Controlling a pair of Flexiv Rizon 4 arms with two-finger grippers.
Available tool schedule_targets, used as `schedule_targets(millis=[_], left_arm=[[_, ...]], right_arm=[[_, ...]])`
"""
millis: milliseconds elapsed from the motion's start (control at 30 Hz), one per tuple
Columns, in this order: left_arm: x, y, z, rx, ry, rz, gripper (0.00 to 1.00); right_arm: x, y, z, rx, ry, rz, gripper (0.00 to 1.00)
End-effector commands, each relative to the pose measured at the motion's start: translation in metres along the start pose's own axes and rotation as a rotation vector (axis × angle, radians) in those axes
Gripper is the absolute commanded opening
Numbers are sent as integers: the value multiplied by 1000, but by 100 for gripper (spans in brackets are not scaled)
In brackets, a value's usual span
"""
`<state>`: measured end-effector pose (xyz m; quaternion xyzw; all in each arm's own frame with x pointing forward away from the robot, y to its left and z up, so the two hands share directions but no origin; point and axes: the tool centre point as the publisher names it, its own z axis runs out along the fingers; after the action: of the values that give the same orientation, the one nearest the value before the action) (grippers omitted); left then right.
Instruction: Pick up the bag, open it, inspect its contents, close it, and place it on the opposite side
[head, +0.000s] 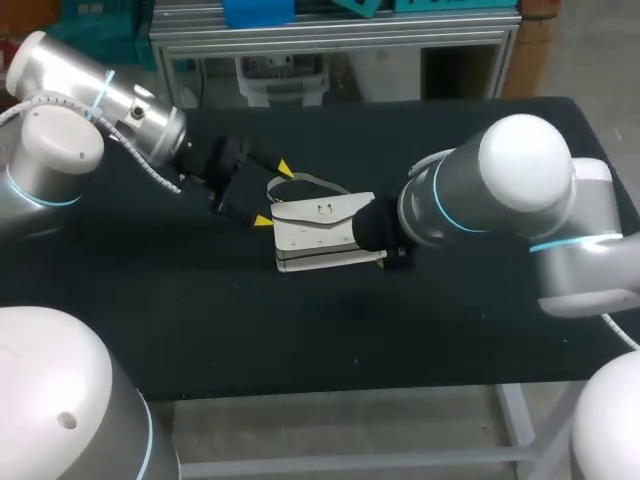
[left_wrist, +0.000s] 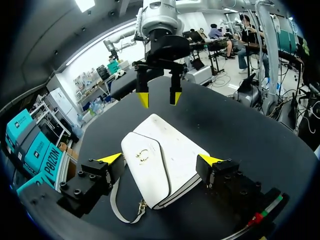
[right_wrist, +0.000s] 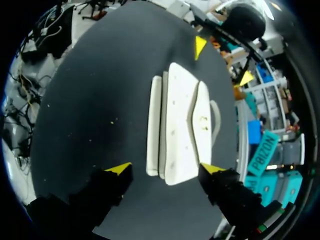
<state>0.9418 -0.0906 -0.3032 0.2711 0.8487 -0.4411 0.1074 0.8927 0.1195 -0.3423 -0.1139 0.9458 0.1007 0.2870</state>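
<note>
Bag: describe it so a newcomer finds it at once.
On the black table, look mid-table, between the left gripper and the right gripper. The bag lies flat there: a white flap purse with a metal ring clasp and a thin strap, the only pale thing lying on the dark top.

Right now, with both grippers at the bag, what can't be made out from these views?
- Contents of the bag: its flap lies shut in all three views, so the inside is hidden.
- Right gripper: in the head view the right arm covers it, along with the end of the bag next to it.
- Clasp: too small in every view to tell whether it is fastened.
</note>
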Motion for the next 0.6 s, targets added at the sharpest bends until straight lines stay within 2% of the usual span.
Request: schedule_targets(millis=[33, 200, 300, 400, 467, 600], left_arm=[[0, 5, 2, 9, 1, -5, 100], [2, 9, 1, 14, 8, -15, 100], [3, 12, 1, 14, 14, -21, 100], [3, 13, 1, 16, 19, -24, 100], [4, 14, 1, 17, 22, -26, 100], [4, 16, 2, 18, 28, -29, 100]], right_arm=[[-6, 6, 18, 2, -60, -11, 80], [-12, 6, 28, 3, -57, -20, 71], [-14, 6, 34, 2, -54, -19, 68], [-14, 5, 38, 2, -50, -16, 60], [-15, 4, 39, 4, -48, -14, 51], [-17, 2, 42, 7, -47, -14, 41]])
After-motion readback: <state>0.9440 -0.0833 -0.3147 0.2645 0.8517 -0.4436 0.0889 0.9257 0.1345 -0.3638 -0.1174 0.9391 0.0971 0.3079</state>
